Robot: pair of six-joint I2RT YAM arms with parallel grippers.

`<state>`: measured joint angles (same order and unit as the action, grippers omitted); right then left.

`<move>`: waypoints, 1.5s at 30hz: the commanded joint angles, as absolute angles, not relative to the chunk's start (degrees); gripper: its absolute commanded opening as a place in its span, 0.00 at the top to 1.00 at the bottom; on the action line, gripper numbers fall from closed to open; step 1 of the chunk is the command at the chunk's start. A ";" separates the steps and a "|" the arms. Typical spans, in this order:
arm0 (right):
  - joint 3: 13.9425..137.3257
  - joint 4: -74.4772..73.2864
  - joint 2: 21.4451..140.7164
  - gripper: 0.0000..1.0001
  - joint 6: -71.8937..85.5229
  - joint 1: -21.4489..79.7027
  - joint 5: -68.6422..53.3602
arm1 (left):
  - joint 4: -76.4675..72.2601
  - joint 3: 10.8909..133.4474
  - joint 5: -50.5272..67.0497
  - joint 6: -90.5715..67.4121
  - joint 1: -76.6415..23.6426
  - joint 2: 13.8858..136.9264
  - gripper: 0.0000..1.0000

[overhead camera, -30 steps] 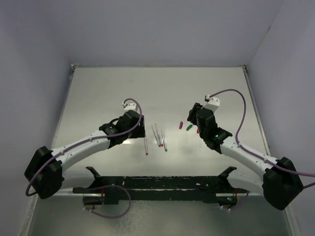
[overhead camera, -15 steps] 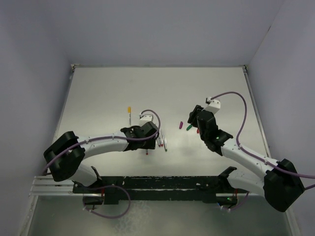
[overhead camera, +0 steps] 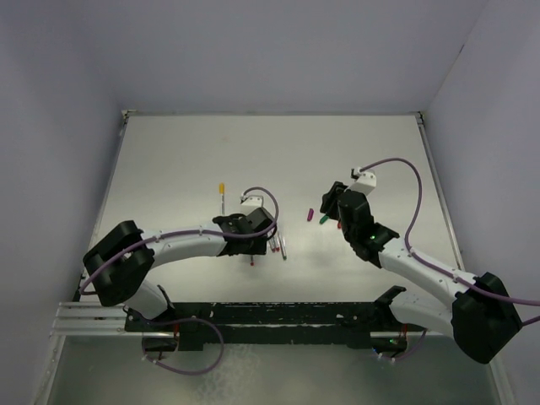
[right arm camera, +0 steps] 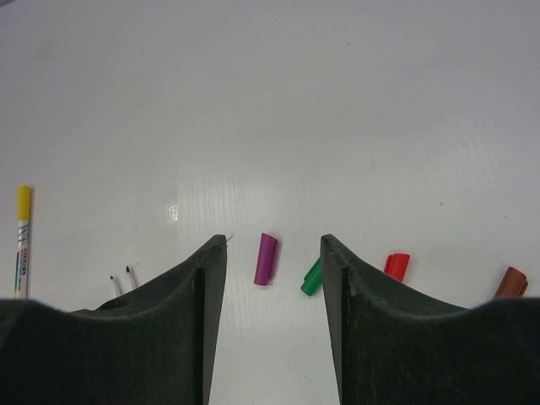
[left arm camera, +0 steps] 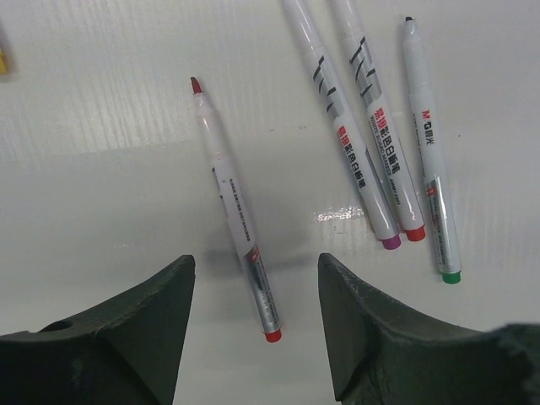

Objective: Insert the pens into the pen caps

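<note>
While left pincer point(left arm camera: 253, 263), right pincer point(right arm camera: 272, 243) gape empty, three pens point(left arm camera: 364, 169) lie near red pen point(left arm camera: 232, 202).

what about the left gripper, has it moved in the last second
Yes. The left gripper moved right across the table, now over the lone red pen.

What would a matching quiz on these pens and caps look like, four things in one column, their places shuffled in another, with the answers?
Things: 1 purple cap; 2 green cap; 3 yellow-capped pen; 4 lone red pen.
Places: A far left of the right wrist view; B lying between the fingers of the open left pincer; C on the table beyond the open right pincer, seen midway between its fingers; D partly hidden by one right pincer finger in the right wrist view.
Pairs: 1-C; 2-D; 3-A; 4-B.
</note>
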<state>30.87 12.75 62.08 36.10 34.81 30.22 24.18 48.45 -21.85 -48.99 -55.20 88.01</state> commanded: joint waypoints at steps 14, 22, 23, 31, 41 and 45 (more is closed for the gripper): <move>30.57 13.30 59.62 0.50 37.00 34.63 28.70 | 27.34 51.33 -19.96 -48.47 -51.24 87.77 0.71; 30.40 13.78 59.86 0.50 37.18 34.61 28.15 | 26.32 51.76 -18.24 -47.73 -51.15 89.02 0.61; 30.30 13.87 59.85 0.50 37.24 34.61 28.11 | 26.21 51.74 -17.94 -47.73 -51.15 89.44 0.61; 29.90 14.00 59.43 0.50 37.62 34.65 27.44 | 26.92 52.18 -16.72 -47.58 -50.59 92.11 0.61; 29.79 13.87 58.80 0.50 38.24 34.59 26.75 | 30.26 52.52 -13.26 -46.21 -49.16 94.11 0.63; 30.35 13.56 58.80 0.50 38.27 34.62 26.83 | 32.21 53.78 -12.22 -44.61 -48.63 95.70 0.66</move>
